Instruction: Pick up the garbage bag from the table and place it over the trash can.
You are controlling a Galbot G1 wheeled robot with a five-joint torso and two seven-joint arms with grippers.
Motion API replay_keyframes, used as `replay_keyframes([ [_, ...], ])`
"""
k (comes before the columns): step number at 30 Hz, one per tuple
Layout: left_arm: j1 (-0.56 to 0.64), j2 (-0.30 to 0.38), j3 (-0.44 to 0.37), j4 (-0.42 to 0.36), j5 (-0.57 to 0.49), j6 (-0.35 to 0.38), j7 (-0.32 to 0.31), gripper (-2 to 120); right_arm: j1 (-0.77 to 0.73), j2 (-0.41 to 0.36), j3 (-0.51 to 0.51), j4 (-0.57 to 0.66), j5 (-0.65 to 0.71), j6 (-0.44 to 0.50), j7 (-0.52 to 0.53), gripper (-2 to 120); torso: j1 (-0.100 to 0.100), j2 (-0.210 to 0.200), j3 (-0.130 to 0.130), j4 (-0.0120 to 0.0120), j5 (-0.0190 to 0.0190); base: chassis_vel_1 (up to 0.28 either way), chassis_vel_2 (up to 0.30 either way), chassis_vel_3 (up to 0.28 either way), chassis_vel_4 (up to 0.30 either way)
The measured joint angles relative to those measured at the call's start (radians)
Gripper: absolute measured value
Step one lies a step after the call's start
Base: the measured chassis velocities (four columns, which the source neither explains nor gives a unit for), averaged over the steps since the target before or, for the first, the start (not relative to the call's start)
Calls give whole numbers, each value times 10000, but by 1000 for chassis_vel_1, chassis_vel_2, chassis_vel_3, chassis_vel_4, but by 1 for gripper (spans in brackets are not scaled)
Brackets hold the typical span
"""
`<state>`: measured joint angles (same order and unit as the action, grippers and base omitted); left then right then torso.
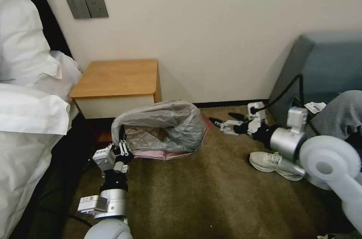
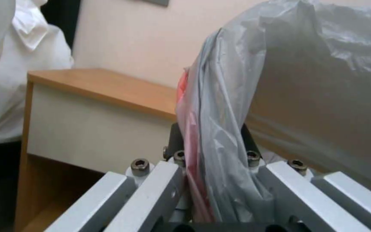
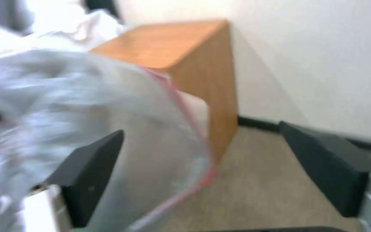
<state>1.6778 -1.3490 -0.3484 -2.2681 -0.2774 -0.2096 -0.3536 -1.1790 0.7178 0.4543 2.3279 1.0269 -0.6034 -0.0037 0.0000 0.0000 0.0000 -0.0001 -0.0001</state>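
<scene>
Garbage bag (image 1: 166, 126) held up above carpet, 5 o'clock of counter (image 1: 117, 78). Left claw (image 1: 121, 144) clamped on bag edge; right claw (image 1: 222, 122) apart, off bag. Pull hem down evenly, no tearing.

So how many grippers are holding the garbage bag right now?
1. The left gripper has its fingers shut on the garbage bag at its near-left edge; the right gripper hangs open beside the bag, apart from it.

Soft, even indoor light; the desk (image 1: 117, 78) casts a faint shadow on the wall. The right wrist view is motion-blurred, smearing the garbage bag (image 3: 78, 129).
</scene>
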Motion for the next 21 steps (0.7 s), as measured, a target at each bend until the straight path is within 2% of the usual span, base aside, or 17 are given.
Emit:
replay_keyframes([
  [1, 0, 0, 0, 0, 0, 0, 0, 5, 0, 0, 0, 0, 0, 0, 0, 92, 0, 0, 0, 0, 0, 0, 0, 0, 0],
  [2, -10, -3, 17, 0, 0, 67, -60, 5, -154, -22, -53, 228, -410, 88, -315, 86, 0, 0, 0, 0, 0, 0, 0, 0, 0],
  [4, 50, 0, 95, -41, 35, 235, -204, 5, -511, -48, -391, 807, -1905, 299, -1054, 76, 0, 0, 0, 1, 0, 0, 0, 0, 0],
  [5, 50, 0, 95, -41, 35, 235, -204, 5, -511, -48, -391, 807, -1905, 299, -1054, 76, 0, 0, 0, 1, 0, 0, 0, 0, 0],
  [7, 137, 18, 145, -94, 76, 298, -266, 5, -660, -96, -559, 994, -2847, 557, -1595, 69, 0, 0, 0, 1, 0, 0, 0, 0, 0],
  [9, 295, 53, 245, -142, 177, 331, -334, 5, -841, -248, -799, 1208, -4101, 990, -2247, 58, 0, 1, 0, 0, 1, 0, 0, 0, 0],
  [10, 295, 53, 245, -142, 177, 331, -334, 5, -841, -248, -799, 1208, -4101, 990, -2247, 58, 0, 1, 0, 0, 1, 0, 0, 0, 0],
  [12, 396, 76, 402, -133, 337, 341, -351, 5, -697, -492, -1065, 1363, -5277, 1366, -2873, 47, 0, 0, 0, 1, 1, 0, 0, 0, 0],
  [13, 407, 76, 483, -100, 408, 342, -368, 5, -584, -652, -1184, 1437, -5545, 1403, -3001, 43, -1, 0, 0, 2, 3, 0, 0, 0, 0],
  [14, 407, 76, 483, -100, 408, 342, -368, 5, -584, -652, -1184, 1437, -5545, 1403, -3001, 43, -1, 0, 0, 2, 3, 0, 0, 0, 0],
  [17, 383, 52, 669, -37, 532, 380, -395, 5, -326, -1328, -1556, 1645, -5895, 1353, -3142, 29, 0, 0, 0, 1, 1, 0, 0, 0, 0],
  [18, 383, 52, 669, -37, 532, 380, -395, 5, -326, -1328, -1556, 1645, -5895, 1353, -3142, 29, 0, 0, 0, 1, 1, 0, 0, 0, 0],
  [21, 318, 25, 748, 23, 644, 419, -424, 5, -100, -1976, -1947, 1699, -5970, 1345, -3136, 15, 0, 0, 0, 1, 1, 0, 0, 0, 0],
])
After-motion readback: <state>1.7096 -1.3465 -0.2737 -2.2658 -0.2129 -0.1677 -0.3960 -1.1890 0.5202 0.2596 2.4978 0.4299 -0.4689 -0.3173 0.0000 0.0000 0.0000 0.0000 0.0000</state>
